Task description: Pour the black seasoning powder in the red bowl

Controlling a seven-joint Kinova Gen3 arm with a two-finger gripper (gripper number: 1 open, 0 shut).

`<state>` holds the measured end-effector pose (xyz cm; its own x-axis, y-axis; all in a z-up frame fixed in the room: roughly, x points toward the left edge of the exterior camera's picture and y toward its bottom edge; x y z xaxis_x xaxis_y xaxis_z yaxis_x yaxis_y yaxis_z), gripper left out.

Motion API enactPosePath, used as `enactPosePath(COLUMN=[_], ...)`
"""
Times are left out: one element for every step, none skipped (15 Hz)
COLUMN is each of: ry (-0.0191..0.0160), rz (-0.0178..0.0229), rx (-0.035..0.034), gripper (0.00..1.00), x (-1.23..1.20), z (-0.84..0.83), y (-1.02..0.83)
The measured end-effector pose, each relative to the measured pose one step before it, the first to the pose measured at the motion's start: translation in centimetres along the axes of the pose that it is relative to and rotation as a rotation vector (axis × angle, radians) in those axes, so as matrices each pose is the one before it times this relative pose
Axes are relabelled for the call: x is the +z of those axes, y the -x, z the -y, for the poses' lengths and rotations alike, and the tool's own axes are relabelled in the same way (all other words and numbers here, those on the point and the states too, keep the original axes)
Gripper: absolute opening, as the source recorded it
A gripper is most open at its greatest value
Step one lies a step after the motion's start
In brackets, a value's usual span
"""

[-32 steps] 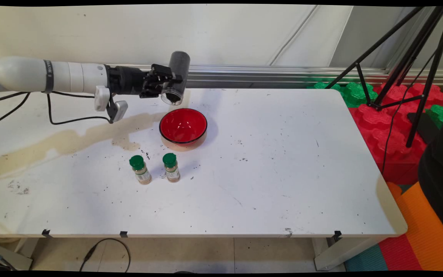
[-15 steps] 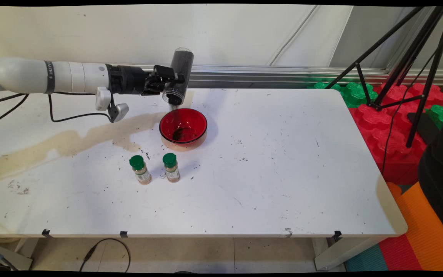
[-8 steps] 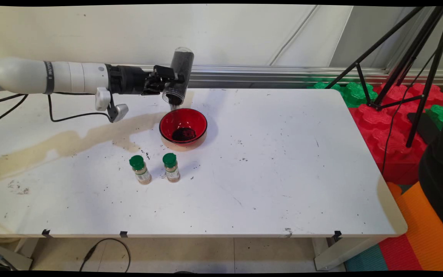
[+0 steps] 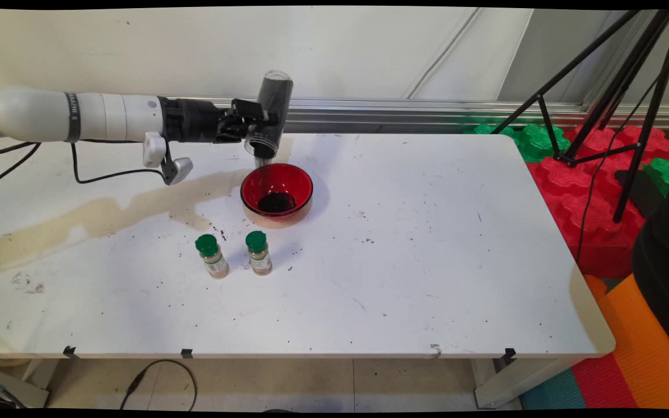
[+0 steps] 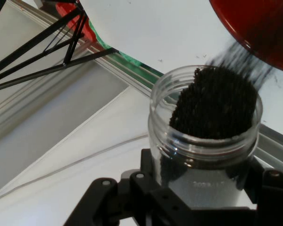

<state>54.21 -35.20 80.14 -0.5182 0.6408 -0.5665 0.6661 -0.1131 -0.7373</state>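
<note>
My gripper [image 4: 256, 119] is shut on a clear plastic jar [image 4: 269, 113] of dark granules, held tipped mouth-down over the back rim of a red bowl [image 4: 277, 204]. A thin stream of granules falls from the jar's mouth into the bowl, where a dark heap [image 4: 277, 202] lies on the bottom. In the hand view the jar [image 5: 205, 141] sits between the fingers with granules spilling over its lip toward the bowl [image 5: 264, 28].
Two small spice bottles with green caps [image 4: 211, 255] [image 4: 259, 252] stand in front of the bowl. The arm's tan shadow [image 4: 96, 212] runs across the table's left part. Black tripod legs [image 4: 601, 104] and red and green foam blocks [image 4: 596, 191] stand off the right edge.
The jar has tipped further mouth-down over the bowl and granules have poured out. The bowl was bare two seconds ago and now holds a growing dark heap.
</note>
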Motion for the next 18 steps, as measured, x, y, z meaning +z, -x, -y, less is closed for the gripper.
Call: enactPosePath(ry=[-0.00021,-0.00051,-0.00019,-0.00041,-0.00030,-0.00022,-0.00049,-0.00039,-0.00039,-0.00014,-0.00012,-0.00028,-0.00010,-0.00023,-0.00007,-0.00020,-0.00014,-0.00003], rz=[-0.00011,-0.00017,-0.00011,-0.00005,-0.00003,-0.00021,-0.00011,0.00001,-0.00004,-0.00006,0.00015,-0.00004,-0.00016,0.00008,-0.00016,-0.00001,-0.00011,-0.00002], rx=[0.00149,0.00186,0.00135,0.00215,0.00118,0.00193,0.00245,0.00208,0.00166,0.00090,0.00180,0.00222,0.00141,0.00147,0.00084,0.00075,0.00031,-0.00021], gripper=[0.00,0.00,0.00,0.00,0.00,0.00,0.00,0.00,0.00,0.00,0.00,0.00,0.00,0.00,0.00,0.00,0.00,0.00], x=[-0.009,-0.012,-0.010,-0.019,-0.011,-0.017,-0.017,-0.021,-0.005,-0.009,-0.022,-0.020,-0.012,-0.014,-0.008,-0.016,-0.011,-0.029], z=[0.007,0.011,0.005,0.011,0.009,0.007,0.018,0.016,0.010,0.003,0.007,0.009,0.002,0.008,0.003,0.005,0.005,0.001], y=[-0.003,-0.007,-0.004,-0.007,-0.003,-0.004,-0.005,-0.006,0.002,-0.003,-0.001,-0.002,0.001,0.004,-0.004,0.000,-0.005,-0.004])
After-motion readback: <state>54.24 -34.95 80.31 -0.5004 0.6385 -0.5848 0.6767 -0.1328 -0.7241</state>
